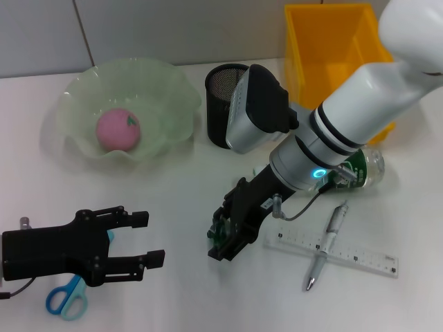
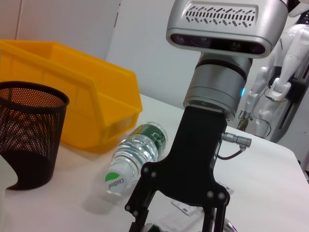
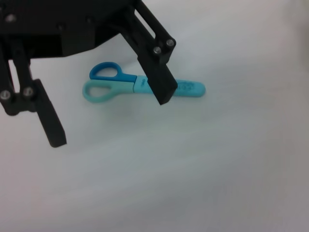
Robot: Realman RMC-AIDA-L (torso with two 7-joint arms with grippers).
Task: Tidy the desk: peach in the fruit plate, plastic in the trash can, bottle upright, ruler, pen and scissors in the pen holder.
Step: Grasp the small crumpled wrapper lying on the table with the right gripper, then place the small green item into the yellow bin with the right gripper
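The peach lay in the plate at upper left. The pen holder stood right of it, the bin at upper right. The pen lay across the ruler at lower right; the scissors lay at lower left.

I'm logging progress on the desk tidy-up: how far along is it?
Done: the peach sits in the fruit plate.

In hand: the open left gripper hovers by the scissors. The right gripper is low near the ruler.

Left: the bottle lies on its side. The pen lies across the ruler, and both are outside the pen holder. I cannot make out the plastic.
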